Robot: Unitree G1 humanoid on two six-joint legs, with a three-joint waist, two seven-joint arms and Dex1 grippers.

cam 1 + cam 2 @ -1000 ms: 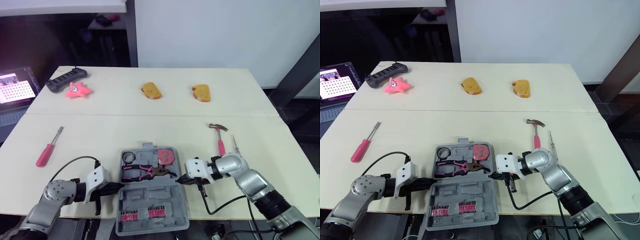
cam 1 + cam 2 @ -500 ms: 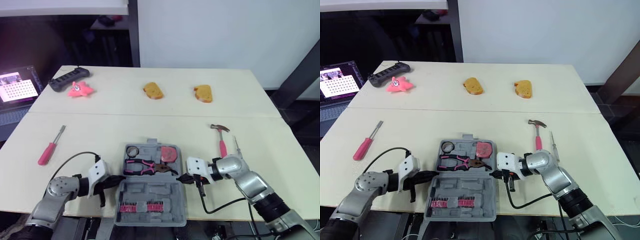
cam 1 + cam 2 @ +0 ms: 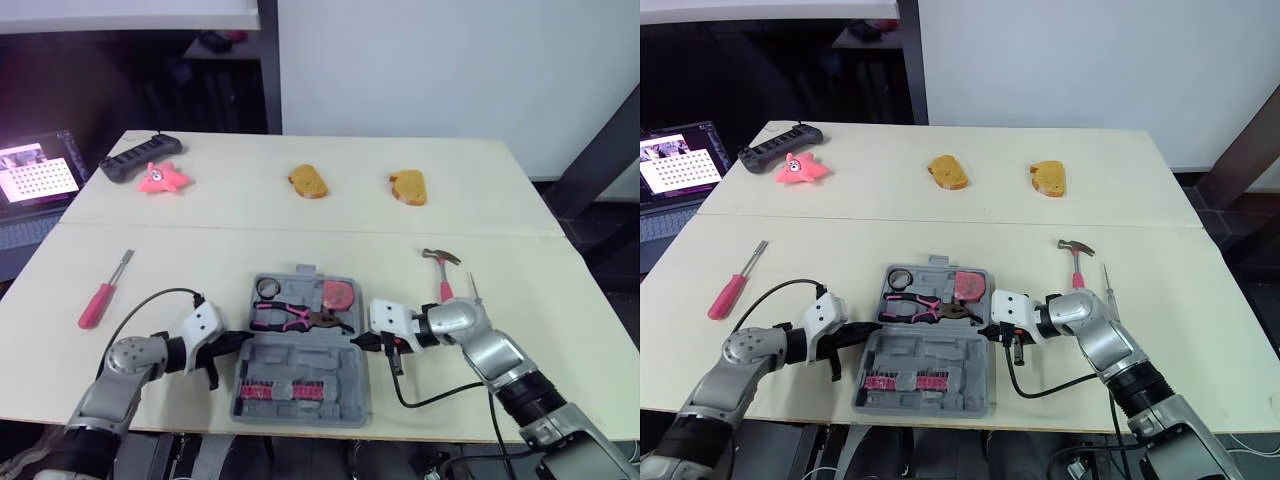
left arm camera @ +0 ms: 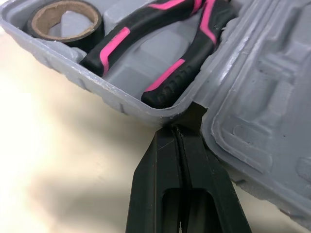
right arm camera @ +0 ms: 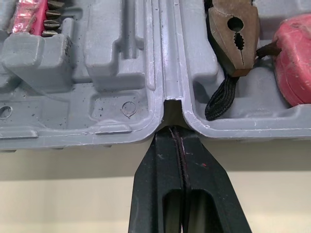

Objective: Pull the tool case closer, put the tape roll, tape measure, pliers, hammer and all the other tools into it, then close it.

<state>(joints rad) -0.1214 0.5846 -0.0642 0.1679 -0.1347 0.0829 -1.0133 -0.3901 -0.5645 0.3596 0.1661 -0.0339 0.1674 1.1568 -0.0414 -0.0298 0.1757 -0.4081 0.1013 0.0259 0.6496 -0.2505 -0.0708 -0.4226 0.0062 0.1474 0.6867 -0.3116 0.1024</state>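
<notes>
The grey tool case [image 3: 322, 366] lies open near the table's front edge. Its far half holds a tape roll [image 3: 266, 288], pink-handled pliers [image 3: 285, 318] and a pink tape measure [image 3: 339, 296]. Its near half holds a row of pink bits [image 3: 270, 390]. My left gripper [image 3: 240, 338] is shut, tips in the hinge notch on the case's left side [image 4: 192, 114]. My right gripper [image 3: 362, 341] is shut too, tips at the hinge notch on the right side [image 5: 170, 104]. A pink-handled hammer [image 3: 441, 270] and a thin screwdriver [image 3: 474, 290] lie right of the case. A red screwdriver [image 3: 98, 300] lies far left.
Two brown bread-shaped pieces [image 3: 308, 182] [image 3: 408, 186] sit on the far half of the table. A pink star toy [image 3: 160, 180] and a black bar-shaped device [image 3: 140, 157] are at the far left corner. A lit laptop screen [image 3: 35, 175] stands beyond the left edge.
With both gripper tips at its hinge, the case has slid away from the front edge, so its near half no longer overhangs. The camera has also shifted slightly.
</notes>
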